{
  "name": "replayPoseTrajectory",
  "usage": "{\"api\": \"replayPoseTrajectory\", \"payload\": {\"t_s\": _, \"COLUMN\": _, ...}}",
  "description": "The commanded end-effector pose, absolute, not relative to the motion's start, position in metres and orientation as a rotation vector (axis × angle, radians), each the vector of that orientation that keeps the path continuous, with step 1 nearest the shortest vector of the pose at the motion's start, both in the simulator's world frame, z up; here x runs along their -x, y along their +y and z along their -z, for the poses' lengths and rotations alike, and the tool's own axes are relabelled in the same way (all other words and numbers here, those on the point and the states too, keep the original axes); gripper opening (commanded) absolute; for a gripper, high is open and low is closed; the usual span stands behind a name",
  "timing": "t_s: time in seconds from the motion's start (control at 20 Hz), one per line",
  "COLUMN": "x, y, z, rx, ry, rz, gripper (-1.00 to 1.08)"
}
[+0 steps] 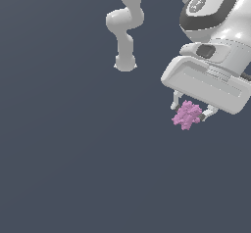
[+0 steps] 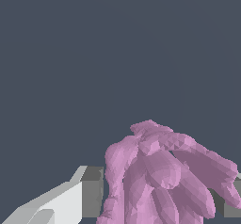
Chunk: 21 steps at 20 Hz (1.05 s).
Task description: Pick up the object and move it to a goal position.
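Observation:
The object is a tiny pink-purple knobbly lump, seen at the exterior view's right. It sits between the two short fingers of my white gripper, which is shut on it. In the wrist view the object fills the space between one white finger with a grey pad and the other grey pad at the frame's edge. No goal marker shows in either view.
The arm's white links and base stand further back in the exterior view. The surface around is a plain dark grey-blue floor.

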State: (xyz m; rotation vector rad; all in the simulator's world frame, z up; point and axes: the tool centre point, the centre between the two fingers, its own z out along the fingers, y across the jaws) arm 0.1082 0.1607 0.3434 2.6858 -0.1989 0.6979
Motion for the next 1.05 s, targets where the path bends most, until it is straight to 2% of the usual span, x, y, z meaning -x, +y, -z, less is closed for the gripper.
{"api": "replayPoseTrajectory", "payload": {"t_s": 0.0, "x": -0.112, "y": 0.173, "z": -0.357, "rx": -2.657, "ry": -0.242, "rz": -0.723, "gripper": -1.0}}
{"api": "replayPoseTrajectory", "payload": {"t_s": 0.45, "x": -0.121, "y": 0.203, "z": -0.39, "rx": -2.587, "ry": -0.339, "rz": -0.779, "gripper": -1.0}}
{"api": "replayPoseTrajectory", "payload": {"t_s": 1.0, "x": -0.126, "y": 0.214, "z": -0.401, "rx": -2.561, "ry": -0.371, "rz": -0.796, "gripper": -1.0}}
